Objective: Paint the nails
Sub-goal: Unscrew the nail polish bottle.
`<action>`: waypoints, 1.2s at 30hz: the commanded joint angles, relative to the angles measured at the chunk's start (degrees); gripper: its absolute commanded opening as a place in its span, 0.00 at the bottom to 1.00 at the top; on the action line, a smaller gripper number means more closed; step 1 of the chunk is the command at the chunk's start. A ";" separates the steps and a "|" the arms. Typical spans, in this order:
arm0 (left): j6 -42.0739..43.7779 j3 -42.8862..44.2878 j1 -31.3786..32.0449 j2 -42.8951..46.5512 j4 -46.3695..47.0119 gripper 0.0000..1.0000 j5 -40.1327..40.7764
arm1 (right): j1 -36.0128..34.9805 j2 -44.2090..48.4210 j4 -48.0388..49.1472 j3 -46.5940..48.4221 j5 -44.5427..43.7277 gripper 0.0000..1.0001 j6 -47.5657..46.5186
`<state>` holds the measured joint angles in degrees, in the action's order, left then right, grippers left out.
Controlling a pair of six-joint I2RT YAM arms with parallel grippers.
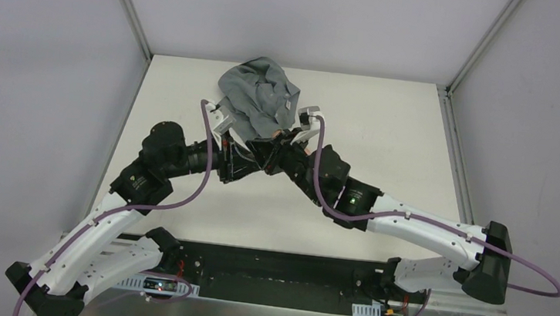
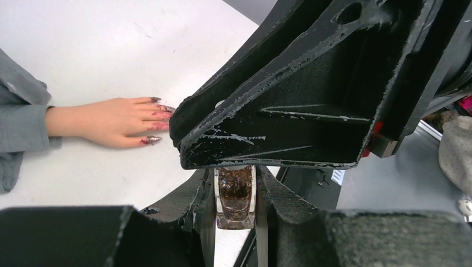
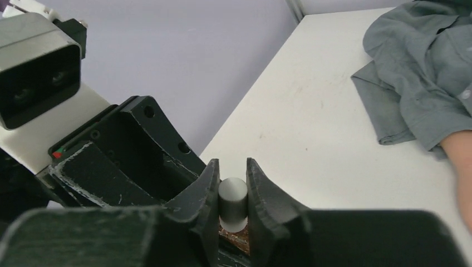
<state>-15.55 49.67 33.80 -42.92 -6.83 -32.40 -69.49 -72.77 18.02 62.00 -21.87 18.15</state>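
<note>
Likely uncapping — left gripper (image 2: 235, 178) pinches the polish bottle (image 2: 235, 201), right gripper (image 3: 232, 167) clamps its white cap (image 3: 232, 200); next calls for a twist-off, then the nails (image 2: 166, 108).

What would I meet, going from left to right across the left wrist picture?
grey sleeve → fake hand → nails → polish bottle

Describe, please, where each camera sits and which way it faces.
Top external: above, behind the bases, looking down at the table; left arm meets right arm by the sleeve.
Left wrist: faces the fake hand and nails; left claw grips the polish bottle.
Right wrist: faces across the table; right claw shut on the white cap.
Both wrist views share the sleeve.
</note>
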 commanded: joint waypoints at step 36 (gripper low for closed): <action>-6.28 2.10 -2.86 -3.88 8.55 0.00 -24.82 | 18.08 13.97 0.27 -9.79 41.27 0.00 1.76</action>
<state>-18.48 49.76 32.88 -48.25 -2.90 -48.88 -55.83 -63.59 16.78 53.89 12.78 21.15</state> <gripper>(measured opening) 0.247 0.201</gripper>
